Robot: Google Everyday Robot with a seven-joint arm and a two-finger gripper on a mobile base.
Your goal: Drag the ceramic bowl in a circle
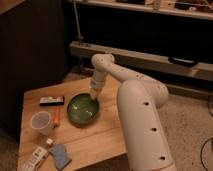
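The green bowl [82,111] sits near the middle of the wooden table [100,139]. The gripper [93,96] hangs down from the white arm [137,107] and meets the bowl's far right rim; whether it is open or closed cannot be told. Left of the bowl lies an orange pen [56,117], and beyond that a clear cup [41,123]. A black box [52,100] lies to the bowl's far left. A blue cloth [60,156] lies near the front left of the bowl.

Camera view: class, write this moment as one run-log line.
gripper: at bowl's far rim | bowl: upright on table | cup: left of bowl, apart
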